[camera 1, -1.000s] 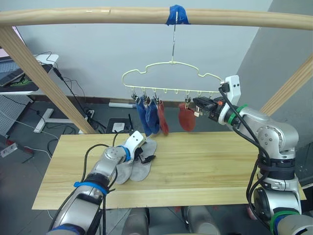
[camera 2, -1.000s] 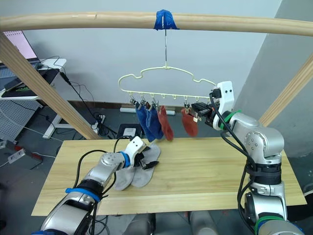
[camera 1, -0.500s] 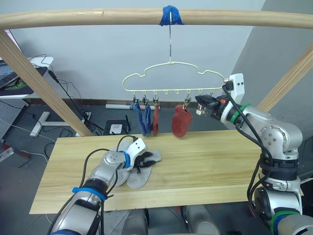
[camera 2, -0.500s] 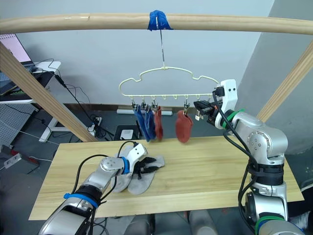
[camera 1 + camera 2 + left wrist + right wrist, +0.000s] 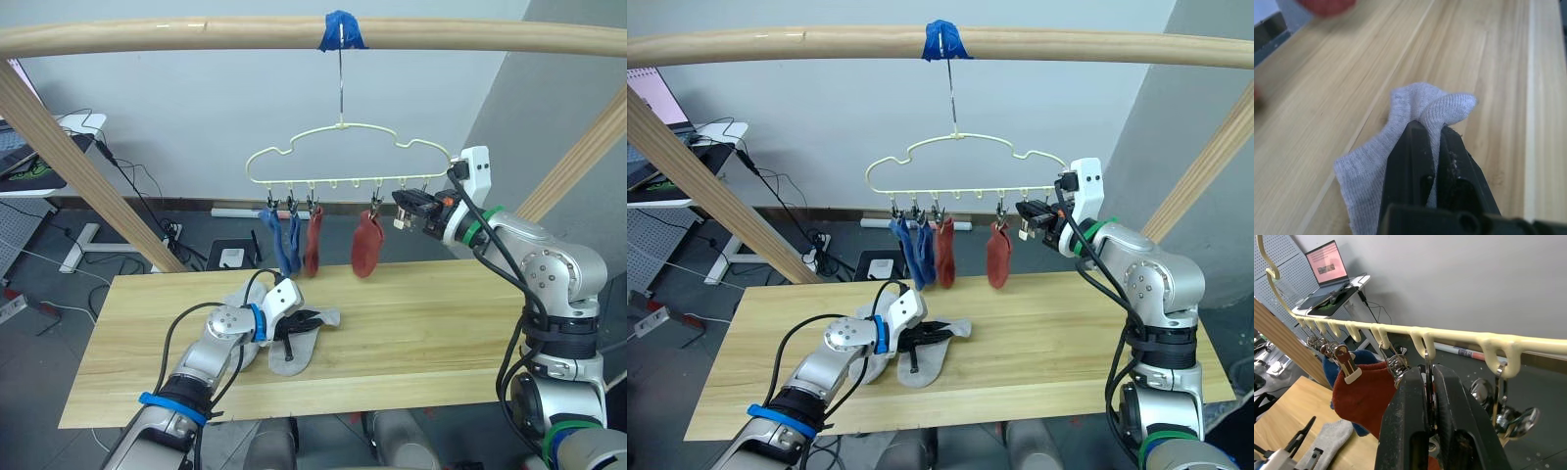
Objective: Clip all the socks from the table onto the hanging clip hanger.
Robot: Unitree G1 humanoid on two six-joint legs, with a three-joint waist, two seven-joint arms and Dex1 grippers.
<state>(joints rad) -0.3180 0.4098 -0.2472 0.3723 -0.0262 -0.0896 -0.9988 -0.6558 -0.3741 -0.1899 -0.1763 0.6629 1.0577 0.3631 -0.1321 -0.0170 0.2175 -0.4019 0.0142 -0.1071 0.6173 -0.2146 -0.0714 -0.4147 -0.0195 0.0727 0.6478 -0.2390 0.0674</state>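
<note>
On the near left of the surface (image 5: 411, 313), the left gripper (image 5: 294, 324) now pinches one grey sock (image 5: 315, 323) and has lifted it a little, still overlapping its twin, while the right gripper (image 5: 401, 209) stays clamped on a clip (image 5: 1426, 382) of the clip hanger (image 5: 343, 157), ready for sock five.

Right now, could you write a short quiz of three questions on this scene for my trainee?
1. True or false: the left pincer is shut on a grey sock.
2. How many socks hang on the hanger?
3. What does the right pincer grip? A: a clip. B: a red sock. C: the beam.

Key: 1 true; 2 four; 3 A.
</note>
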